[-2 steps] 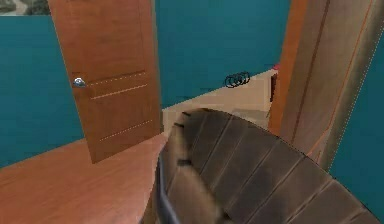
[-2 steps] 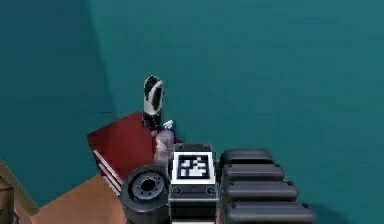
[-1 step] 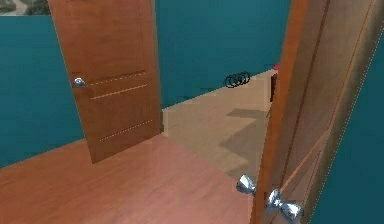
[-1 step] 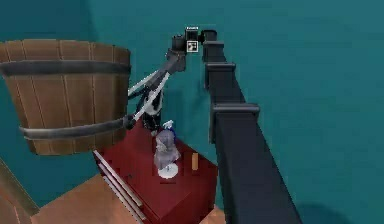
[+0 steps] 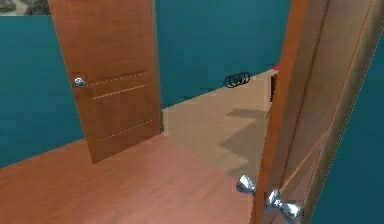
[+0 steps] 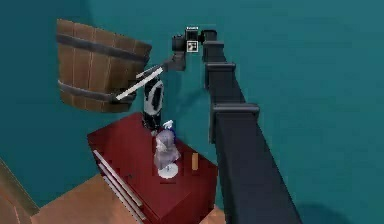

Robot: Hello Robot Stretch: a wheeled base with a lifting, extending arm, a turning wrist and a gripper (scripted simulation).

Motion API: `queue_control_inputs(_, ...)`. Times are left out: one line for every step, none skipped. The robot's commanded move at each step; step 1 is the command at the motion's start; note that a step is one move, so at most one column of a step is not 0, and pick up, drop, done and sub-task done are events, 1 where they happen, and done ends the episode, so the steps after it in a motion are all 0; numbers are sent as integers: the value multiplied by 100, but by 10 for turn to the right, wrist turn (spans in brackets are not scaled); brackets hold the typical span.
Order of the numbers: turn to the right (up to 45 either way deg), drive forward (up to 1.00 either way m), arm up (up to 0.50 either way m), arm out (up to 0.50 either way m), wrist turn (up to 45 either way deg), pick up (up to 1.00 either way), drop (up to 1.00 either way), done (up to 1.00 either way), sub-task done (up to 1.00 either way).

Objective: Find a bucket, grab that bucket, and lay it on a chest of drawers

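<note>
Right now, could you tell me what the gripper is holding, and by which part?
The gripper holds the wooden bucket, hanging clear above the red chest of drawers, apparently by its side.

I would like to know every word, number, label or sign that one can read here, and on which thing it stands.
No text can be read.
On the white squares of the arm: black marks, no letters.
On the bottle on the red chest: any label is too small to read.
On the doors and the bucket: no print.
</note>
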Motion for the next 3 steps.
queue_control_inputs(0, 0, -32, 0, 0, 0, 0, 0, 0)
queue_control_inputs(0, 0, -32, 0, 0, 0, 0, 0, 0)
queue_control_inputs(0, 0, 0, 0, 0, 0, 100, 0, 0)
